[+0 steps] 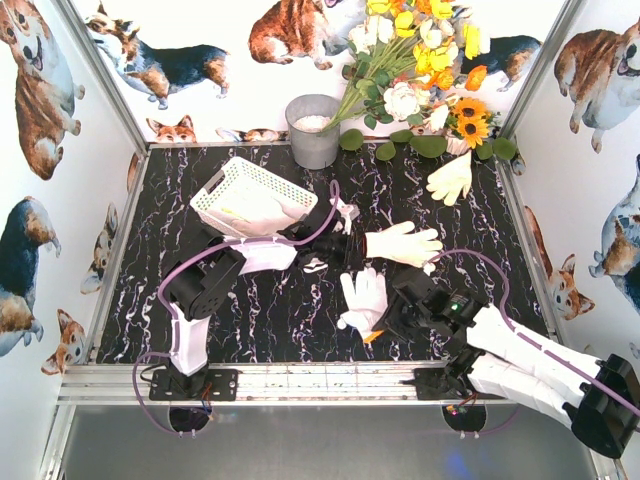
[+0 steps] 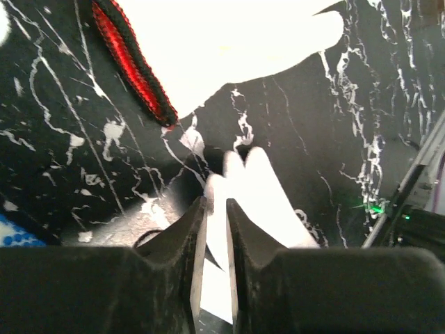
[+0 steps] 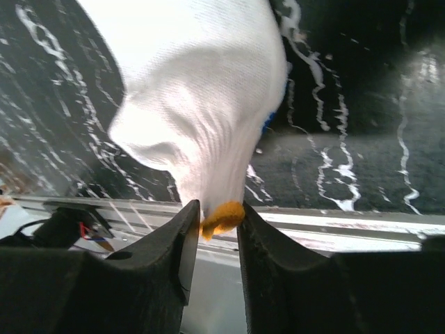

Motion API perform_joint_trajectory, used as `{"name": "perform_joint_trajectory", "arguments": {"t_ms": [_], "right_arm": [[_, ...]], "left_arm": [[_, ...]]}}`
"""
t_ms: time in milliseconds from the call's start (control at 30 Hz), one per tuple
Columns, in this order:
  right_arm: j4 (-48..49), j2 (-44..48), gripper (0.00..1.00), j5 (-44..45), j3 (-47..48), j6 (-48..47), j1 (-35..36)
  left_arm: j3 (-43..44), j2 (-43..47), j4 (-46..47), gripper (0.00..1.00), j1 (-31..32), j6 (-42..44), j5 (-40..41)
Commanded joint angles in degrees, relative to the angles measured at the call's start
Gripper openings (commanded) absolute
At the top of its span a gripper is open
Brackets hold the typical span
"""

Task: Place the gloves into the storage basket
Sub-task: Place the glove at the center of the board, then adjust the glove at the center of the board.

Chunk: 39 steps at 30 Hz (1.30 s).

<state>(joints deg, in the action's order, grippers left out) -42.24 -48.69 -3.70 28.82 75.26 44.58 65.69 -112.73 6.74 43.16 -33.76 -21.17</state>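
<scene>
The white lattice storage basket [image 1: 250, 195] sits tilted at the back left. My left gripper [image 1: 333, 250] [image 2: 215, 209] is nearly shut and empty, just above a white glove's fingers, low over the table. A white glove with a red-and-black cuff [image 2: 229, 42] lies just beyond it. My right gripper [image 1: 380, 322] [image 3: 219, 212] is shut on the orange cuff [image 3: 222, 217] of a white knit glove [image 1: 365, 293] [image 3: 201, 90], which hangs near the front rail. A cream glove [image 1: 405, 243] lies at the centre. Another cream glove [image 1: 452, 178] lies at the back right.
A grey metal bucket [image 1: 313, 130] stands at the back wall, beside a bunch of artificial flowers [image 1: 420, 70]. A blue-dotted bit of fabric [image 2: 14, 233] shows at the left wrist view's lower left. The metal front rail [image 1: 320, 380] runs along the near edge.
</scene>
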Motion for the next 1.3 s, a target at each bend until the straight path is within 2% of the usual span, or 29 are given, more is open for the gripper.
{"name": "perform_joint_trajectory", "arguments": {"t_ms": [0,67,133,267,367,467,633,767,900,1033,1267], "right_arm": [[-7.3,1.9,0.37,-0.3,1.9,-2.4,0.2],[-8.9,3.6,0.52,0.3,2.6,-3.8,0.3],[-9.3,5.0,0.62,0.6,4.0,-5.6,0.2],[-11.5,4.5,0.68,2.4,8.4,-9.8,0.1],[-12.9,2.8,0.69,4.2,12.0,-15.5,-0.1],[-9.7,0.4,0.70,1.8,12.0,-19.8,-1.6],[-3.4,-3.0,0.66,-5.2,7.2,-22.8,-6.8],[-3.4,-3.7,0.66,-6.6,5.2,-25.1,-9.6],[-2.5,-3.7,0.65,-9.3,2.1,-24.3,-10.2],[3.5,-3.7,0.55,-14.2,-2.2,-21.6,-10.2],[7.0,-5.5,0.45,-14.5,-5.8,-20.0,-10.2]], "left_arm": [[0.0,1.3,-0.8,0.20,-0.4,4.3,-4.9],[-1.1,4.1,-2.6,0.31,-0.4,5.8,-4.5],[-2.3,7.6,-3.6,0.40,-0.4,6.9,-4.6],[-5.0,14.9,-6.6,0.56,-0.4,7.2,-2.2],[-8.4,20.0,-9.6,0.60,-0.4,5.2,1.0],[-13.7,23.6,-10.9,0.55,-0.1,0.7,2.0],[-25.3,27.9,-5.3,0.51,3.2,-7.6,1.8],[-28.4,28.9,-4.9,0.48,6.4,-11.0,4.3],[-28.0,26.0,-5.9,0.43,7.5,-11.7,4.4],[-24.9,22.7,-7.3,0.41,9.2,-10.9,3.0],[-20.0,19.0,-9.8,0.39,10.1,-9.2,2.2]]}}
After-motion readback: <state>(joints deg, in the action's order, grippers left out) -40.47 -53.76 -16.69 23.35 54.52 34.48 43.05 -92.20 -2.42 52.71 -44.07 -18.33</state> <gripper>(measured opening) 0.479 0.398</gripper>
